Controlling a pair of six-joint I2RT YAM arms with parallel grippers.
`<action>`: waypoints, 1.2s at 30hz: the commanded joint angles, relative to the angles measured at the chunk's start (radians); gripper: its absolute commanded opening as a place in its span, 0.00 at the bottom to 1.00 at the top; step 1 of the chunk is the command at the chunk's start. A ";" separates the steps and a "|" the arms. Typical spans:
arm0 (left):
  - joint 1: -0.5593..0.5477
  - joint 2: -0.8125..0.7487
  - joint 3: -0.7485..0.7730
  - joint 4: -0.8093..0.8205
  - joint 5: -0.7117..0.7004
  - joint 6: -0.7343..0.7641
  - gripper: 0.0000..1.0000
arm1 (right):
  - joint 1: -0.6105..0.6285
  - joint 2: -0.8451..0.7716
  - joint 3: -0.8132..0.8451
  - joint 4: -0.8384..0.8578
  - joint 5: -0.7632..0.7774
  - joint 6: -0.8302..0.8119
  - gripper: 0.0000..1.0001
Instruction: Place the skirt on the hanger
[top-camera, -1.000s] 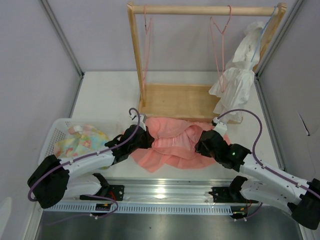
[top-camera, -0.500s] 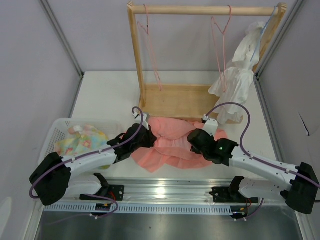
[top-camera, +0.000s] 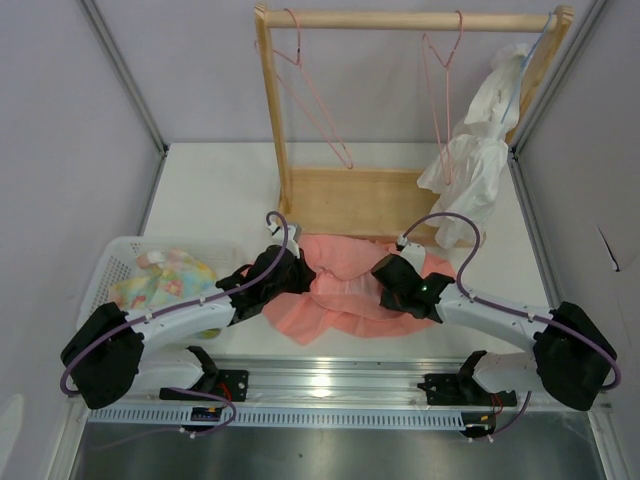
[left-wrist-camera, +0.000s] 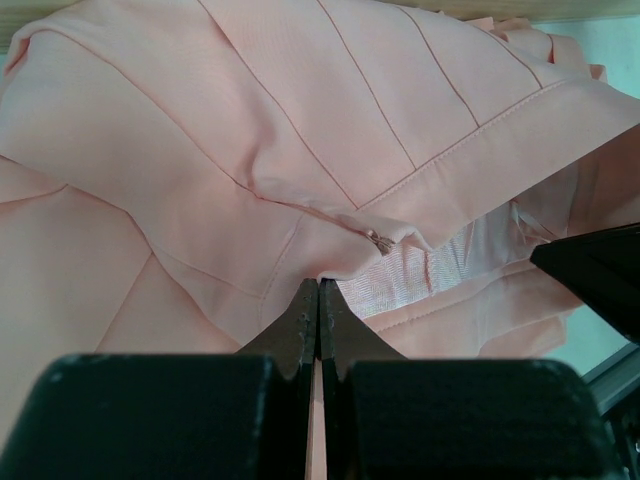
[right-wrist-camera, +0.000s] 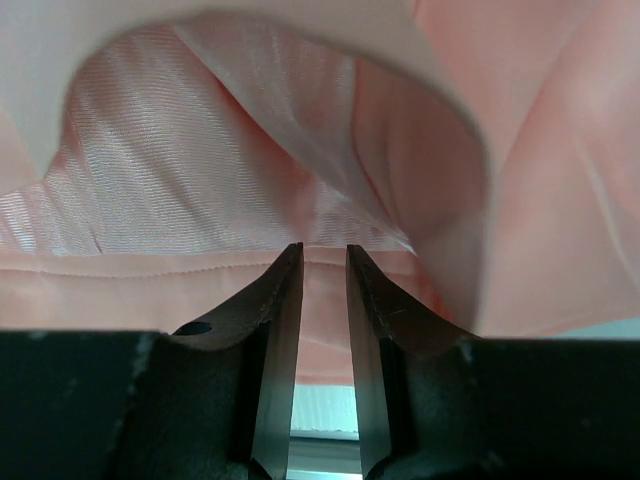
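White table holds the skirt, heaped before the rack, hanger above still bare. Left gripper pinches its waistband; right gripper, jaws narrowly apart, has slid inward onto the band, probably for a second grip.

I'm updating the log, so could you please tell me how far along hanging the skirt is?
Nothing done yet: the skirt lies on the table. In hand: left tool pinches its edge; right tool is at the fabric, grip unclear. Left: lifting it onto a pink hanger.
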 joint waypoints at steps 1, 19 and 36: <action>-0.009 0.001 0.041 0.038 0.005 0.018 0.01 | 0.003 0.034 0.011 0.070 -0.007 -0.010 0.30; -0.009 0.018 0.044 0.034 0.010 0.015 0.01 | -0.018 0.126 0.050 0.085 0.111 -0.102 0.38; -0.009 0.050 0.042 0.049 0.010 0.013 0.01 | -0.012 0.058 0.091 0.017 0.139 -0.107 0.10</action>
